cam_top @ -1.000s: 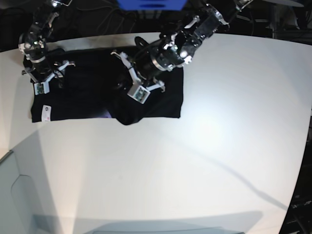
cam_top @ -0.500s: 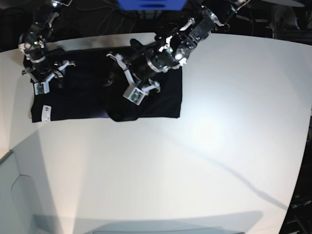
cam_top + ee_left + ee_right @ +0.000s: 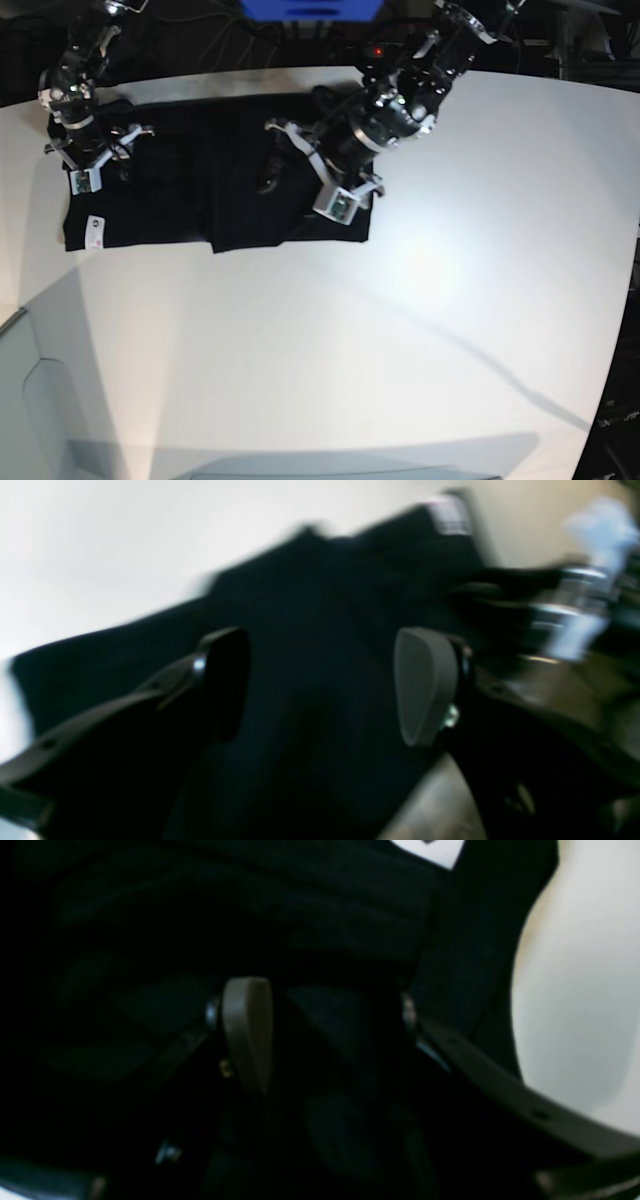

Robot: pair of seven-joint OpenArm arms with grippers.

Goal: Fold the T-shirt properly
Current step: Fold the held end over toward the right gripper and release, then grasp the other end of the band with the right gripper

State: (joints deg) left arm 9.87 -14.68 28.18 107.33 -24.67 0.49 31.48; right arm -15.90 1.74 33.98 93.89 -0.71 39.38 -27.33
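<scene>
One fold looks done: T-shirt (image 3: 180, 195) lies flat as wide black rectangle at table (image 3: 400, 330) far edge. Further folds left, by my judgement. Left gripper (image 3: 318, 172) fingers spread, empty, above shirt's right part. Right gripper (image 3: 98, 152) fingers spread over left end, gripping nothing.
</scene>
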